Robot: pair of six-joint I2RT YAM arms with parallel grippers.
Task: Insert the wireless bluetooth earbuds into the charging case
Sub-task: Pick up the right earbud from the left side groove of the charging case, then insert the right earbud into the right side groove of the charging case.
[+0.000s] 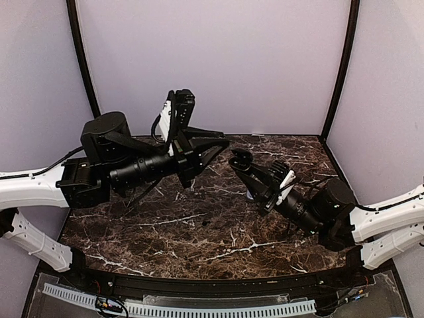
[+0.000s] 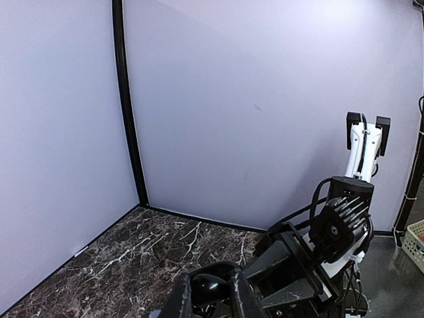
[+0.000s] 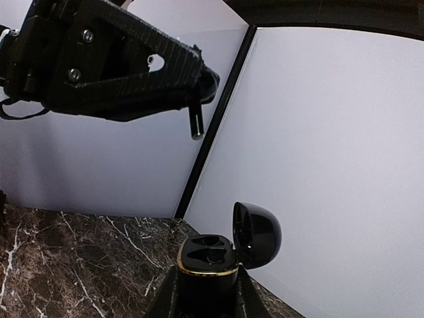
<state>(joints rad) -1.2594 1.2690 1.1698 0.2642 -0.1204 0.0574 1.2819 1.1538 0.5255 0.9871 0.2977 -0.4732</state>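
Note:
My right gripper [image 3: 202,291] is shut on a black charging case [image 3: 205,265] with a gold rim, holding it upright above the table. Its lid [image 3: 257,233] stands open and two dark slots show. In the top view the case [image 1: 240,158] is mid-table at the right gripper's [image 1: 246,169] tip. My left gripper [image 1: 224,142] hovers just up-left of the case, apart from it. It looks shut on a small dark glossy earbud [image 2: 207,285] between its fingers [image 2: 179,299]. The earbud's stem [image 3: 196,122] hangs below the left gripper [image 3: 199,79]. No pale purple earbud shows.
The dark marble table [image 1: 199,232] is enclosed by pale walls with black corner posts [image 1: 83,59]. The right arm's body [image 2: 331,228] fills the space just past my left fingers. A white basket [image 2: 416,244] sits outside at the far right.

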